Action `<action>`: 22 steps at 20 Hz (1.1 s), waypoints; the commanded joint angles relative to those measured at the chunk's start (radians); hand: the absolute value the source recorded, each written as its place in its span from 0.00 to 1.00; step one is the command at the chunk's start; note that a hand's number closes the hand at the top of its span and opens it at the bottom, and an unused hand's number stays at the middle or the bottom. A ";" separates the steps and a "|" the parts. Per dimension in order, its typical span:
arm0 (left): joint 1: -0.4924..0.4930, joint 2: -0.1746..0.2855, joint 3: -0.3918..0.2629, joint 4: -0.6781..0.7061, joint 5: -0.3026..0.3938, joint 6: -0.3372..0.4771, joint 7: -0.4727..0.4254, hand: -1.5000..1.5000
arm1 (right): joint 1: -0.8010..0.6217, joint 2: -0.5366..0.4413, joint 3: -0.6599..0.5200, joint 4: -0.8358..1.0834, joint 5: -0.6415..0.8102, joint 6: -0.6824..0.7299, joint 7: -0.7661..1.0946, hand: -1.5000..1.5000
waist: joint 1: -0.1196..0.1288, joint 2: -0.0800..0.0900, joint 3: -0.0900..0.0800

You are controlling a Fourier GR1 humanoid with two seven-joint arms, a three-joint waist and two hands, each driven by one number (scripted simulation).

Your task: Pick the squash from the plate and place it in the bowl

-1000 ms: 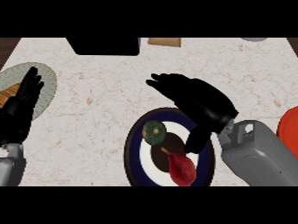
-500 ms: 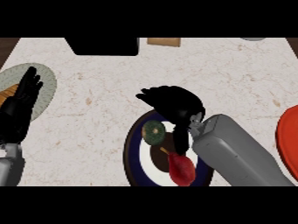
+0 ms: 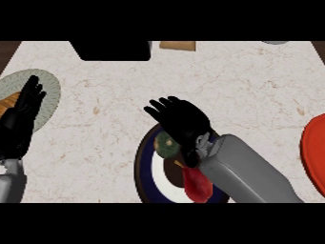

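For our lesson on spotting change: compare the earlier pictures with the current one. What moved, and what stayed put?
The right hand swung left and back toward the robot, over the plate, beside the green squash; nothing is grasped yet. The left hand, the squash, the red item and the bowl stayed put.

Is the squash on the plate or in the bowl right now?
On the plate: the squash lies on the plate beside the right robot hand, well apart from the red bowl.

Pale plate (image 3: 10, 86) — orange food (image 3: 4, 107).
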 commanded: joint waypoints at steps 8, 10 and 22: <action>0.019 -0.028 0.019 -0.043 -0.027 -0.021 0.021 0.50 | 0.102 0.090 -0.018 0.059 0.162 0.002 -0.071 0.00 | -0.002 0.000 0.000; 0.019 -0.039 0.026 -0.046 -0.029 -0.013 0.014 0.50 | 0.067 0.076 -0.057 0.161 0.186 -0.035 -0.138 0.00 | 0.001 0.000 0.000; -0.016 -0.025 0.058 -0.055 -0.034 -0.066 0.070 0.50 | 0.034 0.153 -0.098 0.279 0.253 -0.119 -0.168 0.00 | 0.002 0.001 0.000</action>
